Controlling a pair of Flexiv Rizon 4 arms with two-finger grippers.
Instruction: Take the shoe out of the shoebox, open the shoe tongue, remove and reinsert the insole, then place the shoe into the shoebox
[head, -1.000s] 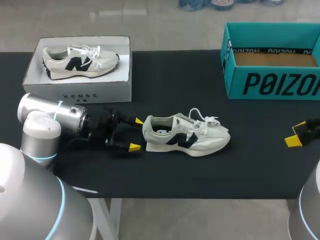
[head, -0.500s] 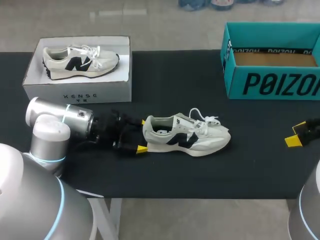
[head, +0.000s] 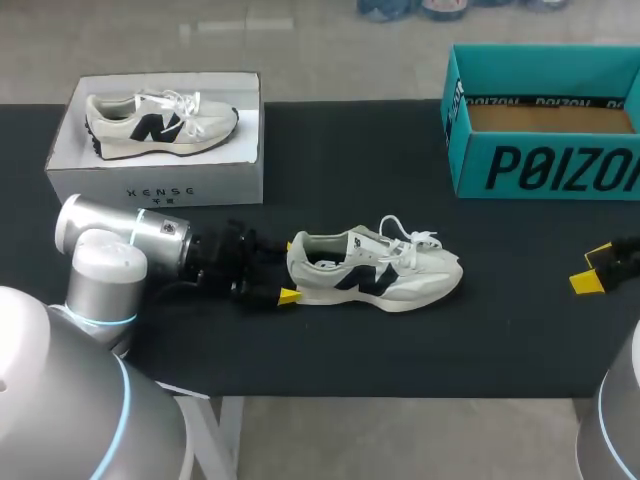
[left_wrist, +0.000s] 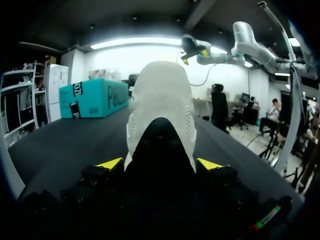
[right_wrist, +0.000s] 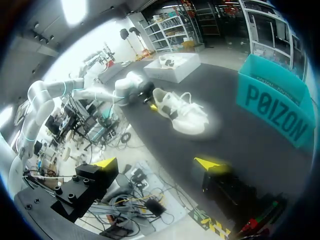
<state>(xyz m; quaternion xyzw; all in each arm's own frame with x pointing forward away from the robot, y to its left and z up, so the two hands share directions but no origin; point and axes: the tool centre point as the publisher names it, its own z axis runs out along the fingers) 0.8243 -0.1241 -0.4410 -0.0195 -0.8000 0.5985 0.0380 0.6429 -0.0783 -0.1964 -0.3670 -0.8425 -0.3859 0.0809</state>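
Yellow-tipped left gripper (head: 289, 270), spread wide, straddles the heel of the shoe (head: 385, 272), which lies nine-to-three, toe towards three o'clock. Right gripper (head: 592, 267) gapes, holding nothing.

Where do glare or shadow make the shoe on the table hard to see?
Head view: the light is even, and the shoe reads clearly against the black table. Left wrist view: its heel is lit above but sinks into deep shadow near the left gripper, with bright room light behind. Right wrist view: the shoe sits in a bright, glary patch.
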